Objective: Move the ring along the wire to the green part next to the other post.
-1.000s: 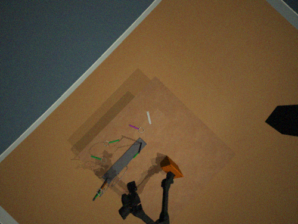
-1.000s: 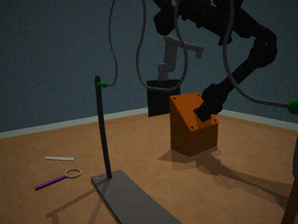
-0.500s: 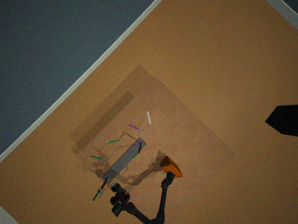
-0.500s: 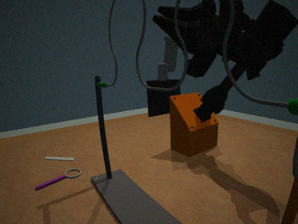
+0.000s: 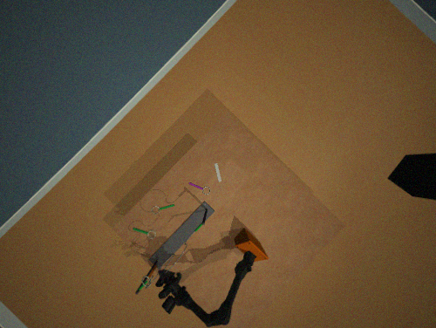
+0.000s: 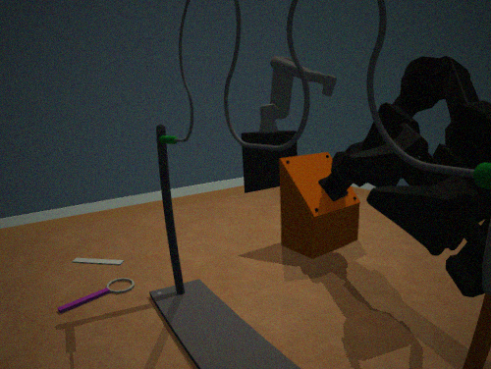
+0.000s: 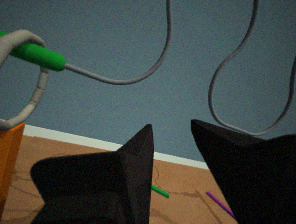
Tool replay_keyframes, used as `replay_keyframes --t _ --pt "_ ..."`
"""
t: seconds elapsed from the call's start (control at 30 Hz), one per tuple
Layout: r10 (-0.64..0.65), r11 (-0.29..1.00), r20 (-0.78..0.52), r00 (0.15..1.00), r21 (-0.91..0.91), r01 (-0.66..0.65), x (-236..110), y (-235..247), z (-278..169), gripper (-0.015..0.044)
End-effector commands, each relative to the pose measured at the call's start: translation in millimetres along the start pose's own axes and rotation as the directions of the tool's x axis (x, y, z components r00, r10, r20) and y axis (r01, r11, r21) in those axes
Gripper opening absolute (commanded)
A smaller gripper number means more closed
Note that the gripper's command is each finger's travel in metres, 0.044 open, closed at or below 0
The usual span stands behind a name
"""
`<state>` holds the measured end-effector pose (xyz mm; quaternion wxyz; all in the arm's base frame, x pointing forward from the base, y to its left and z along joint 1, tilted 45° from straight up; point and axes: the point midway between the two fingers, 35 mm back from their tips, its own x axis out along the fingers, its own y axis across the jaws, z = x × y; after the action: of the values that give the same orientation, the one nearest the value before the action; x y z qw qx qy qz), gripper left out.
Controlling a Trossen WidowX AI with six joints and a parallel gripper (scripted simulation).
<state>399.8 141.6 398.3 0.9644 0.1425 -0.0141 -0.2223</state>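
The ring [image 7: 35, 97] looks light, thin and stiff, hanging on the wire's green sleeve [image 7: 37, 55]; I'd take its orange handle [image 7: 10, 150]. My gripper [image 7: 171, 126] is partly spread, pinching nothing.

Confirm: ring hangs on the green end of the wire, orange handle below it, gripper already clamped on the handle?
Not clamped. In the wrist view the gripper is partly open with nothing between its fingers; the ring on the green end and the orange handle sit off to the left of the fingers.

Top: high overhead, straight down, far; my arm [image 5: 227, 301] small.
Exterior: low, floor-level, close.
Wrist: behind my fingers, facing wall.
Shared: grey wire [image 6: 231, 98].
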Motion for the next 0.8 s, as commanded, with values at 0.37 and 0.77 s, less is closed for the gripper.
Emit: replay_keyframes --t 0.37,0.77 --pt "0.261 0.86 -0.046 0.964 0.464 -0.211 -114.3 130.8 -86.9 0.016" --pt "0.287 0.832 -0.051 0.957 0.508 -0.223 -123.8 139.9 -92.6 0.016"
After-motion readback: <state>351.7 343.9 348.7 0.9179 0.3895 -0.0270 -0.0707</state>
